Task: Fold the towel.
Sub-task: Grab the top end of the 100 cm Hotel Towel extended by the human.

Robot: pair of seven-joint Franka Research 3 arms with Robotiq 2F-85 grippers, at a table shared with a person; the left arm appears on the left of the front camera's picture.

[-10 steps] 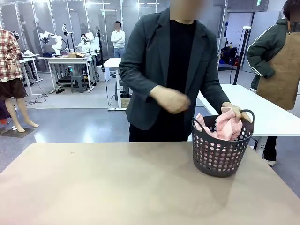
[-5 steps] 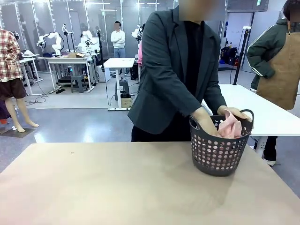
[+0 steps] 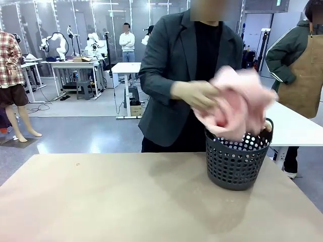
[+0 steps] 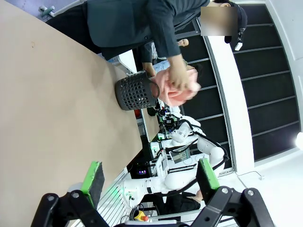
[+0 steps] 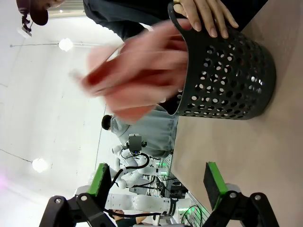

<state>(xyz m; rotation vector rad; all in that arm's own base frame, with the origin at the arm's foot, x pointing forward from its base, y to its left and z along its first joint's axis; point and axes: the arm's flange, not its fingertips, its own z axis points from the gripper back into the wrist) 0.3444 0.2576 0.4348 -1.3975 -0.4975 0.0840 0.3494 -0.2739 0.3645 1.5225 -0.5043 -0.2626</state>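
Left gripper point(image 4: 150, 176) has its jaws spread wide with nothing between them, out over the tan table point(image 3: 101, 201). Person's hand point(image 3: 194, 96) is clenched on the salmon-pink towel point(image 3: 234, 103), which is bunched, blurred and held in the air just above the dark perforated basket point(image 3: 234, 164) (cloth bottom is near the rim, can't tell if touching). The basket stands upright on the table's right part. Person's other hand point(image 5: 206, 14) rests on the basket rim, fingers over the edge. Right gripper point(image 5: 156, 182) is also spread wide and empty.
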